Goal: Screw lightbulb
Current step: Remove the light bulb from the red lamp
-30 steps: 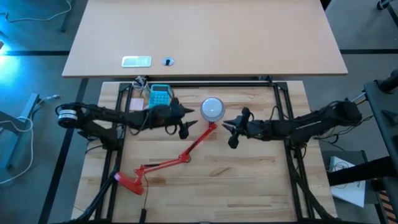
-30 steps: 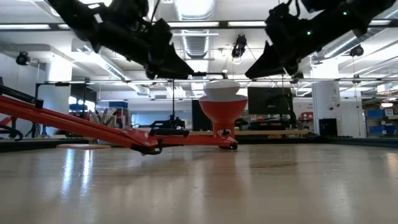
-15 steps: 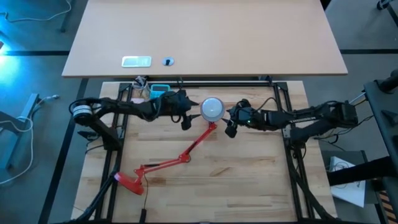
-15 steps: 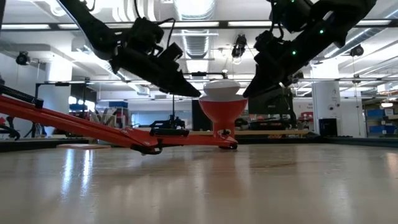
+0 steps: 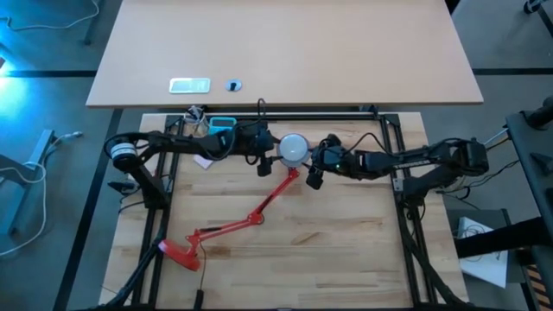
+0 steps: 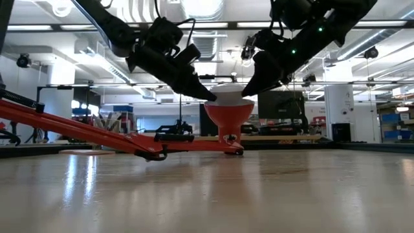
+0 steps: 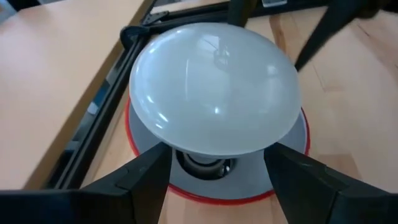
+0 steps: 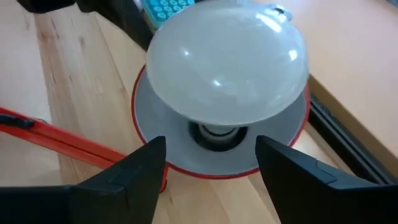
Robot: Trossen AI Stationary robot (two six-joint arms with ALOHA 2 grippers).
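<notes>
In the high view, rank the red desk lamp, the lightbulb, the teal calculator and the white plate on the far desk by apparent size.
1. Red desk lamp, by far the longest.
2. Lightbulb and white plate: look alike, unranked.
3. Teal calculator: mostly hidden under the left arm, so its size is unsure.

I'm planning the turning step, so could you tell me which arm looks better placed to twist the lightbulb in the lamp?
Neither clearly. The left gripper and right gripper both sit open beside the lightbulb, fingers straddling its globe above the red shade. Left seems marginally closer, so I'd lean left.
</notes>
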